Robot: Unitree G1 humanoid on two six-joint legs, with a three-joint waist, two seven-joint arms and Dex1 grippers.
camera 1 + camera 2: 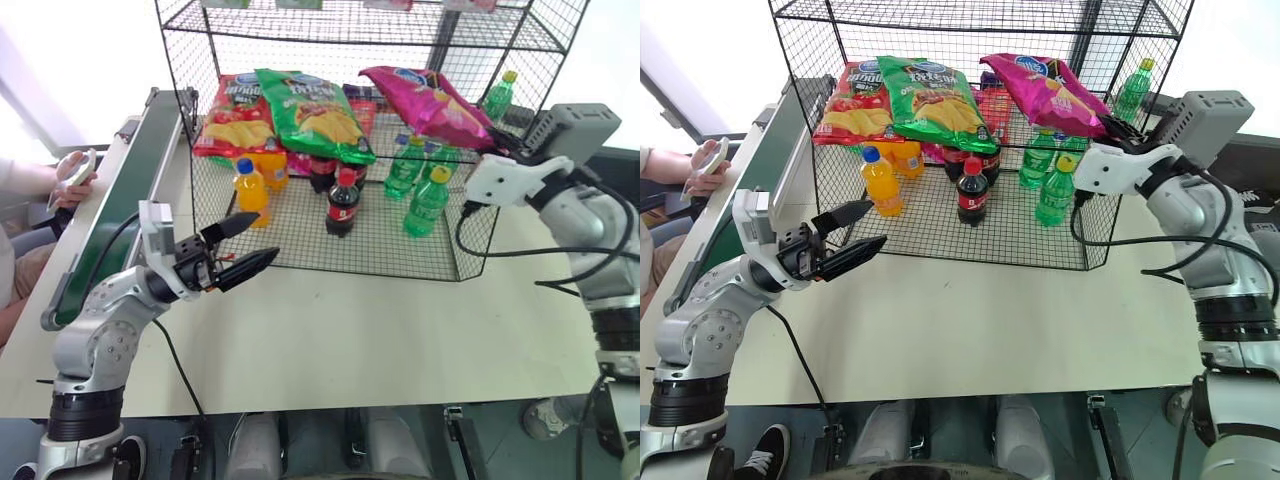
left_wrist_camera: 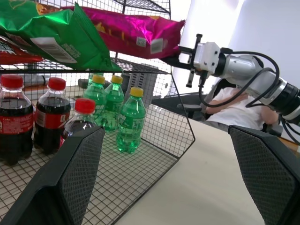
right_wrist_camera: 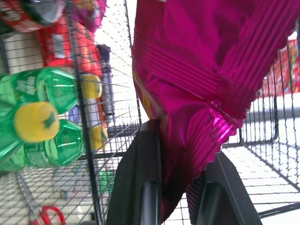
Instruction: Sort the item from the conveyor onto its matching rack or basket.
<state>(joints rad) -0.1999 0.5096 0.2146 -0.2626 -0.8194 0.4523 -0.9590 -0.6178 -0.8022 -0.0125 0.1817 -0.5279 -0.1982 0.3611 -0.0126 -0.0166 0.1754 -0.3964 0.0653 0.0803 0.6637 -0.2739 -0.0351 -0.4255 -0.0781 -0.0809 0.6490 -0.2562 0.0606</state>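
Item (image 1: 425,100) | crimped end pinched in right hand (image 3: 180,187), apparently over rack (image 1: 300,240) | left hand (image 1: 245,250) spread, empty

Head stereo pair above the rack (image 1: 330,230); wrist cameras close, facing its tiers.

Bright daylight floods in from behind the rack (image 1: 370,30), whitening the background and glinting off the magenta bag (image 3: 201,70).

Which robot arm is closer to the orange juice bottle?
Left. The left tool hangs open just in front of the orange juice bottle, outside the rack. The right tool is over at the rack's far side, shut on the pink crisp bag.
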